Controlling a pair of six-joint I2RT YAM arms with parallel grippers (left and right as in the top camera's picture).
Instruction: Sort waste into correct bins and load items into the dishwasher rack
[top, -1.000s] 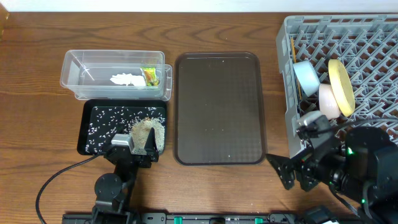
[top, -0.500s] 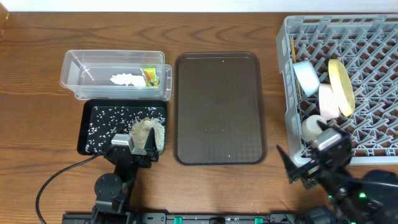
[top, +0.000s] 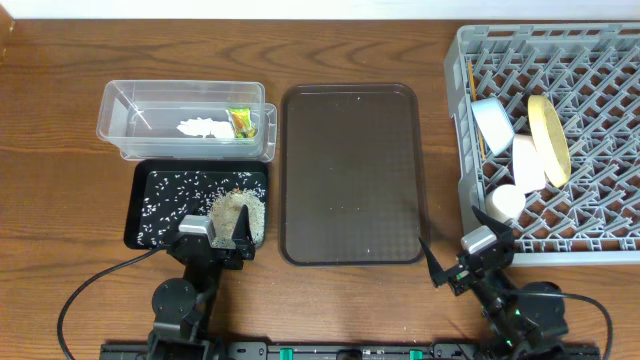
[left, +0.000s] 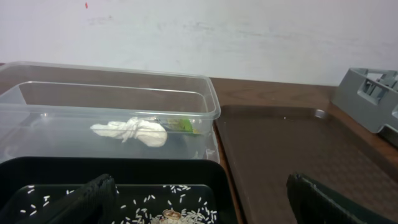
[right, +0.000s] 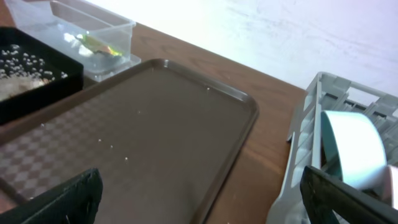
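Observation:
The grey dishwasher rack (top: 600, 90) at the right holds the light blue bowl (top: 492, 122), the pale yellow plate (top: 549, 140), the white bowl (top: 528, 163), the white cup (top: 505, 202) and the chopsticks (top: 473, 105). The clear tub (top: 185, 122) holds the white napkin (top: 203, 128) and the green-orange wrapper (top: 241, 122). The black tray (top: 160, 205) holds rice scraps (top: 237, 213). My left gripper (top: 215, 242) is open at the black tray's front edge. My right gripper (top: 462, 268) is open, low at the front beside the rack's corner. The blue bowl also shows in the right wrist view (right: 350, 147).
A large dark brown serving tray (top: 350, 172) lies in the middle between the bins and the rack, with a few crumbs on it. A black cable (top: 95, 285) runs across the table at the front left.
My right arm has drawn back from the rack toward the front edge and now sits low, leaving the white cup in the rack. The left arm has not moved.

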